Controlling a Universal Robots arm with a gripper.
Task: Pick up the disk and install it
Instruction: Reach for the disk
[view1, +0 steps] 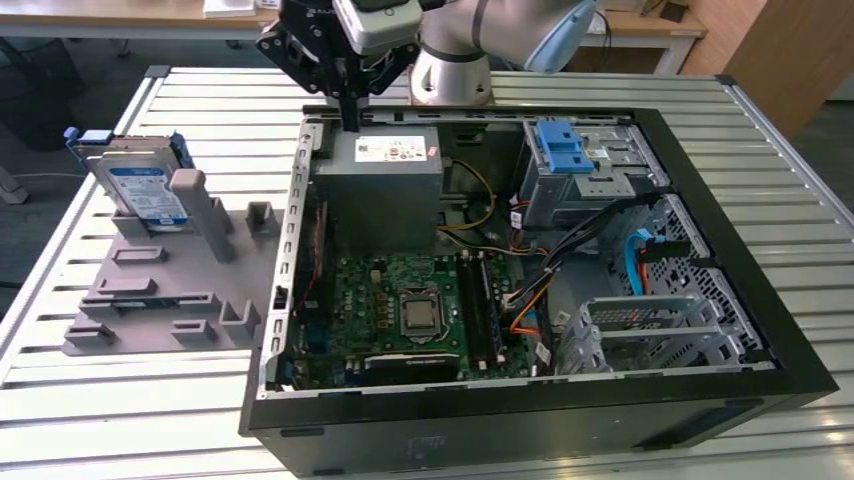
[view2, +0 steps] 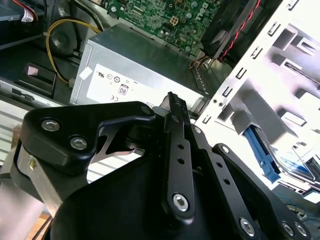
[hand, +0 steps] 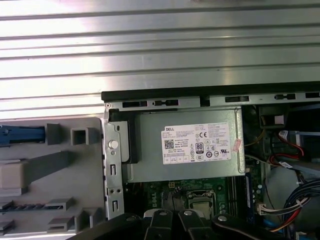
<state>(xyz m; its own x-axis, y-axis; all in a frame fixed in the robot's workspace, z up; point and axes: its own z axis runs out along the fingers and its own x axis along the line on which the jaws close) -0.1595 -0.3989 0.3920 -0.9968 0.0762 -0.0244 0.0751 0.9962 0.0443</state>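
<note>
The disk (view1: 140, 185) stands on edge in a slot of the grey holder plate (view1: 160, 290), on the exterior view's left. It is silver-grey with a white-and-blue label and a blue frame. Its blue frame also shows in the first wrist view (hand: 20, 135) and in the second wrist view (view2: 262, 150). My gripper (view1: 350, 122) hangs over the far rim of the open computer case, above the grey power supply (view1: 380, 185). It is well to the exterior view's right of the disk. Its black fingers (view2: 173, 107) are pressed together and hold nothing.
The open black computer case (view1: 747, 230) fills the middle of the slatted metal table. Inside are a green motherboard (view1: 407, 300), a drive cage with a blue latch (view1: 563, 150), loose cables and a perforated metal bracket (view1: 654, 335). Several low grey blocks stick up from the holder plate.
</note>
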